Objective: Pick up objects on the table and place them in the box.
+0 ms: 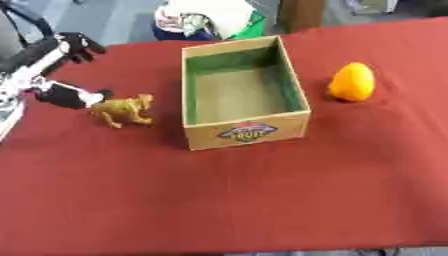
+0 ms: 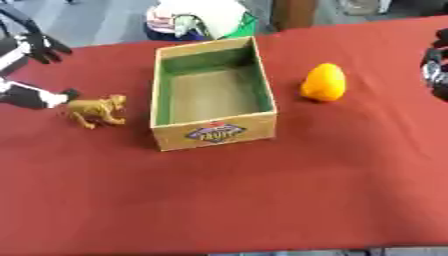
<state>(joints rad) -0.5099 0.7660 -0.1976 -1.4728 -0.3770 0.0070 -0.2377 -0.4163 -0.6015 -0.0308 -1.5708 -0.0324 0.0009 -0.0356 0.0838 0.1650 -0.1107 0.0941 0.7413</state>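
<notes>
The surface (image 1: 262,200) was covered by a red cloth. A cardboard box (image 1: 248,131) stood near its middle, open at the top, with a green inner lining and a printed label on its near wall. No object lay inside the box.

A small brown toy animal (image 1: 125,110) stood on the surface to the left of the box, apart from it. An orange, egg-shaped object (image 1: 353,82) rested on the surface to the right of the box, also apart from it.

The left hand (image 1: 70,95) was positioned at the left edge of the surface, just beside the toy animal. One black part of the hand reached toward the toy's near end, and a second black part, the fingers (image 1: 80,46), was raised well above it toward the far side. The hand was spread wide and held nothing. Contact between the hand and the toy could not be confirmed.

The right hand (image 2: 436,67) appeared only at the right edge of the right eye view, as a dark shape. The state of its fingers could not be determined.
</notes>
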